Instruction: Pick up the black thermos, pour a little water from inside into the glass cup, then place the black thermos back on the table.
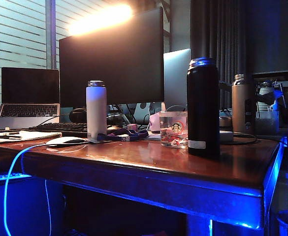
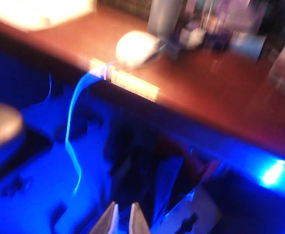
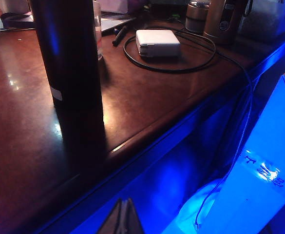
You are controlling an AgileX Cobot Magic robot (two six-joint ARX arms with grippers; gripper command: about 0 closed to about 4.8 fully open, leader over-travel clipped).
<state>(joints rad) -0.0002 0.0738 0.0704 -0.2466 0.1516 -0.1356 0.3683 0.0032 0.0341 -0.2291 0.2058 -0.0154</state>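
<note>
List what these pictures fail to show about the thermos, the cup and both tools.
- Black thermos: its contents, hidden by opaque walls; its top is cut off in the right wrist view.
- Glass cup: water level, too dim in the exterior view.
- Left tool: only blurred fingertips show, below the table edge.
- Right tool: shut tips only, at the frame's edge.
- Neither arm shows in the exterior view.
</note>
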